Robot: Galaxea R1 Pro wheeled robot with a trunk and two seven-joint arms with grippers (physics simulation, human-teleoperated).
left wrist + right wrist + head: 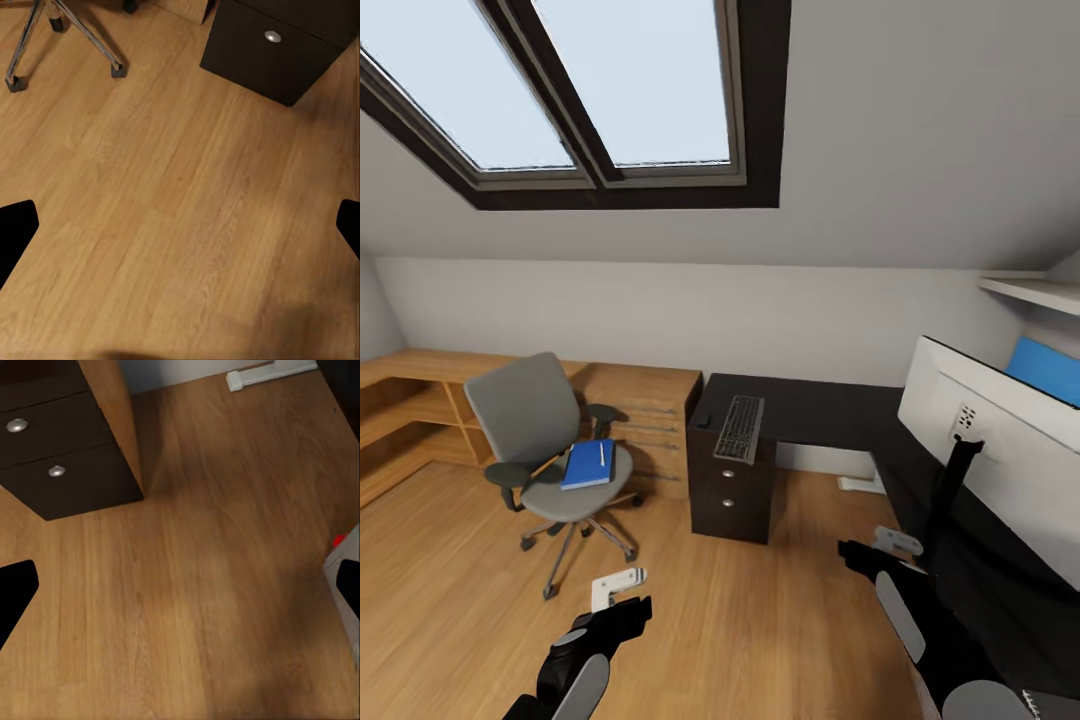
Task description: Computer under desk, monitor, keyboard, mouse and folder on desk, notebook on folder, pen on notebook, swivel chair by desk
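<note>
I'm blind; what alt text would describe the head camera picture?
A grey swivel chair holding a blue folder stands on a wood floor, left of a black desk with a keyboard and a wide monitor. Skylights sit overhead.

Both arms are glossy black with pale grey oval panels, each ending in a white-and-black hand (622, 588).

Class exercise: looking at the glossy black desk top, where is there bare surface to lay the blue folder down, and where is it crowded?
Bare: the glossy black desk top between the dark-keyed, silver-framed keyboard and the wide white-backed monitor. Crowded: the keyboard's end above the drawers, and the wing holding the monitor's black arm. The bright blue folder lies on the grey swivel chair.
</note>
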